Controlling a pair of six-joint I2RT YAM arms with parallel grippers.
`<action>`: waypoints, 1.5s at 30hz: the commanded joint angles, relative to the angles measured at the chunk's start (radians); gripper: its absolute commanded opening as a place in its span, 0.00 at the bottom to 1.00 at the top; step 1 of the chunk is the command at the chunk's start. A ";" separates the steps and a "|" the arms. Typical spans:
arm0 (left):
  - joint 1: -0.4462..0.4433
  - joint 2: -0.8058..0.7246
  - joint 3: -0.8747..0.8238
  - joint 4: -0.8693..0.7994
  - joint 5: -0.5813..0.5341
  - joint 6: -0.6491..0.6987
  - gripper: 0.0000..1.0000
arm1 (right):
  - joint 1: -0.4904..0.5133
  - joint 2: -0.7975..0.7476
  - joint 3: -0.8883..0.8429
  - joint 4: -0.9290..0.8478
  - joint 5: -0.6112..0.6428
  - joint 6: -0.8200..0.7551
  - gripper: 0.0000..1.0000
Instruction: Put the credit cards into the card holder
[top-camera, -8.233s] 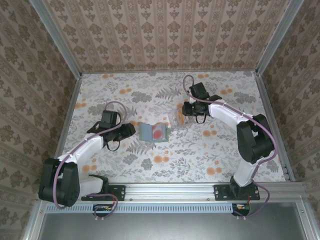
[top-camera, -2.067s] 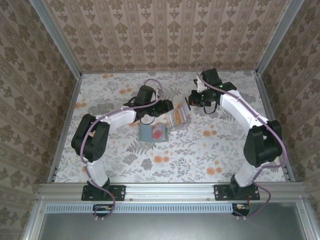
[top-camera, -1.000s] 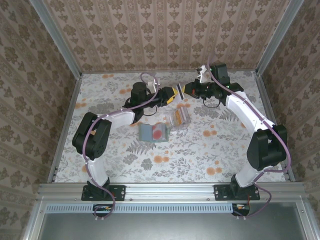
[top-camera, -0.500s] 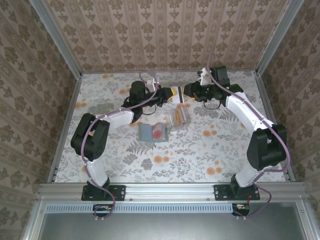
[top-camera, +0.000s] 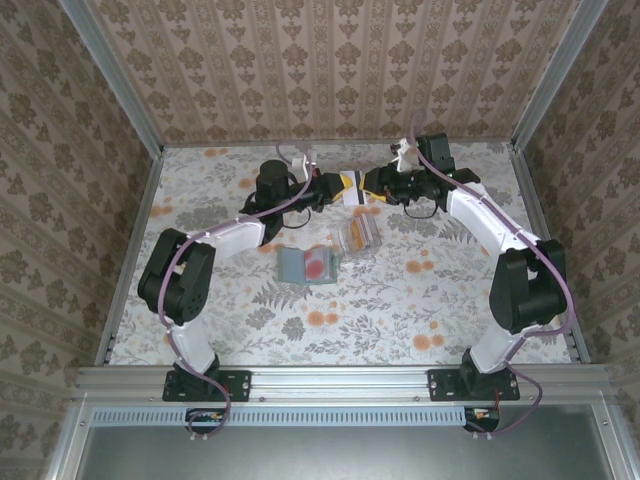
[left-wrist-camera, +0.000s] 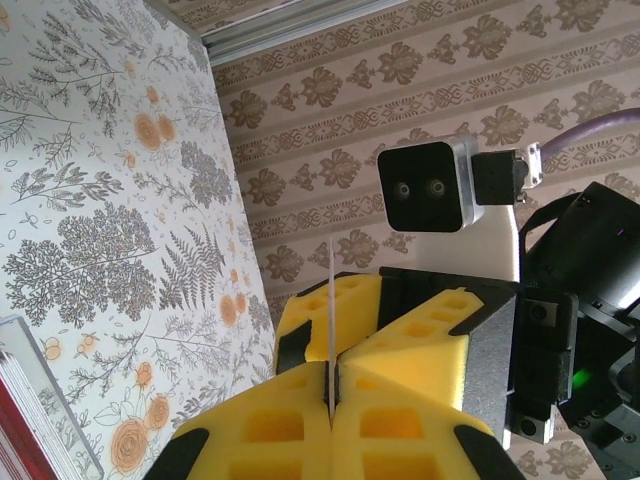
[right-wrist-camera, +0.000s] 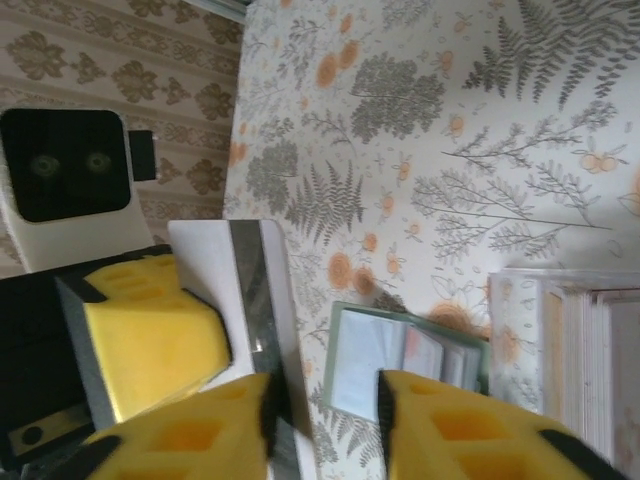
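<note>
The grey-green card holder lies mid-bench, a red card on it. Just beyond sits a clear tray stacked with cards. Farther back, above the bench, the left jaws pinch a white, dark-striped card. The right jaws stand narrowly parted around its other end.

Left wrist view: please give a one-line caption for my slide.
Left gripper, jaws shut on an edge-on credit card, facing the right gripper.
</note>
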 joint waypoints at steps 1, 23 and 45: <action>0.002 -0.043 -0.008 0.016 0.024 0.022 0.00 | 0.010 0.007 -0.010 0.061 -0.069 0.042 0.24; 0.078 -0.161 -0.201 -0.098 -0.004 0.132 0.47 | 0.028 -0.117 -0.245 0.178 -0.088 0.080 0.00; 0.238 -0.515 -0.463 -0.857 -0.243 0.586 0.43 | 0.376 0.019 -0.294 0.216 0.281 0.045 0.00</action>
